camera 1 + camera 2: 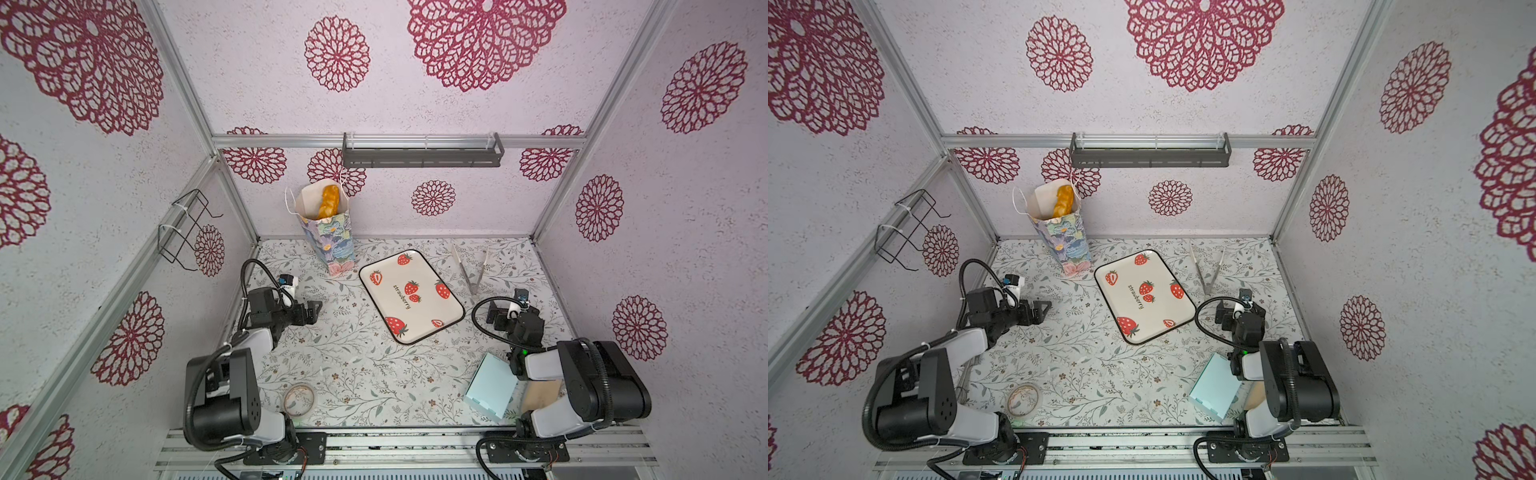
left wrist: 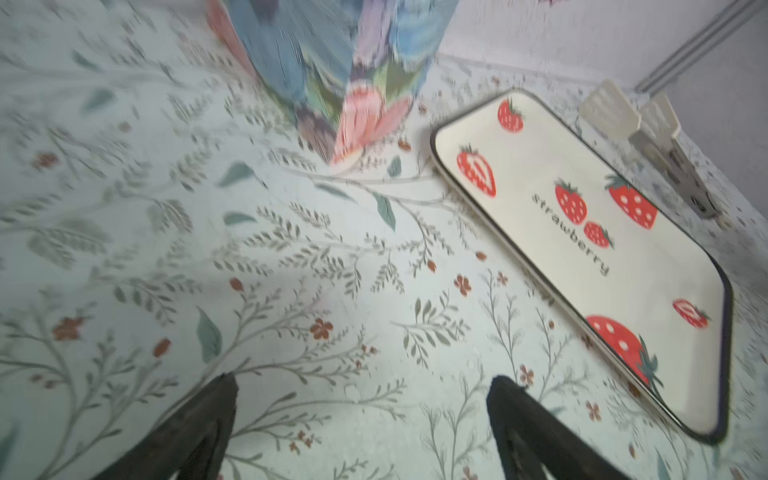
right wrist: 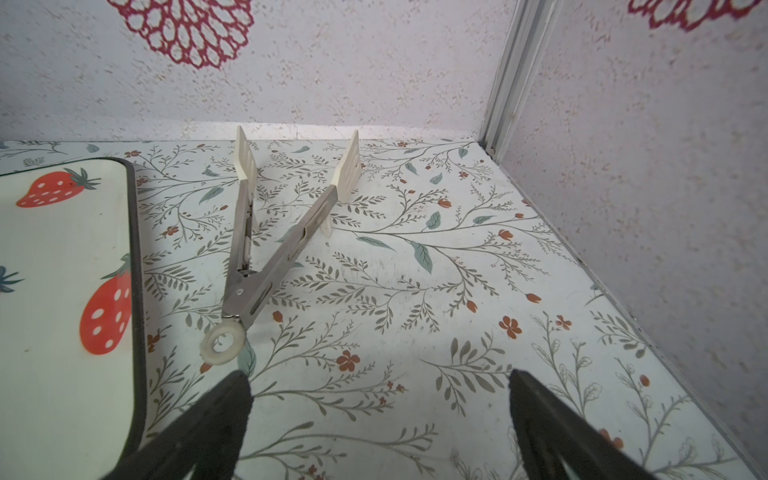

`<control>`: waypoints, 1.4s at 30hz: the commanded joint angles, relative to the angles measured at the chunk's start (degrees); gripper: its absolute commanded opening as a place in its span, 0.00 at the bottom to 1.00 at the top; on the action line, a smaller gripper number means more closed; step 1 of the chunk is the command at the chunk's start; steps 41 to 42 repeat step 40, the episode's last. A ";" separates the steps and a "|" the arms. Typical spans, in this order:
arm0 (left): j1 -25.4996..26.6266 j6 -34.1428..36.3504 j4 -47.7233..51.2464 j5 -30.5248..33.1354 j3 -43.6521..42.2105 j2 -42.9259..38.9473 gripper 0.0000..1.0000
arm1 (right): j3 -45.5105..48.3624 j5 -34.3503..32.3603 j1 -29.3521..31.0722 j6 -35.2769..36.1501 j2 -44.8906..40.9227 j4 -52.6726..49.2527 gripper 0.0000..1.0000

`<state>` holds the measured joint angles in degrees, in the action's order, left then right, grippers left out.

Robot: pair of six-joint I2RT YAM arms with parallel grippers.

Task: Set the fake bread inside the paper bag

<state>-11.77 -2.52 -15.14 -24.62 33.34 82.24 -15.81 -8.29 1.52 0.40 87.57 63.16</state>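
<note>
Golden fake bread (image 1: 329,202) leans inside the upright paper bag (image 1: 332,245) — we judge the job done, so our left end effector (image 2: 361,386) and right end effector (image 3: 378,382) hang released, empty, over the desk (image 1: 353,365).

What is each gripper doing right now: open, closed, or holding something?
Left gripper: open, holding nothing.
Right gripper: open, holding nothing.
</note>
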 commanded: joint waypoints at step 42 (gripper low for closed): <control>0.96 -5.32 -32.66 21.23 -8.91 5.87 0.97 | 0.51 -0.35 -0.36 -0.45 0.15 3.80 0.99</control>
